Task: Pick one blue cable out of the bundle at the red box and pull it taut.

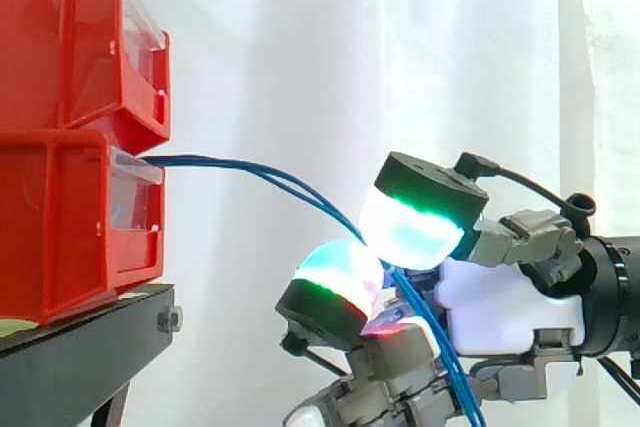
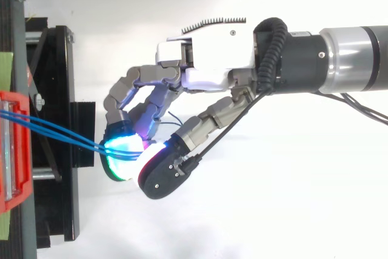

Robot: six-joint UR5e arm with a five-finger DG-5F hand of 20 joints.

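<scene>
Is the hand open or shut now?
The hand is shut on the blue cables: curled fingers pinch them between glowing pads.

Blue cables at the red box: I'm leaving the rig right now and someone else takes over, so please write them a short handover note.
Hand: shut on the blue cables, pinched between its glowing pads.
Cables: they leave the front of the lower red box on the black stand, bow down to the pads, then hang below the hand.
Done: the bundle is reached and gripped.
Left: more than one strand seems to run through the pinch, so one probably has to be singled out. The cables curve in the side view, so they are not yet taut; draw back from the box.
</scene>
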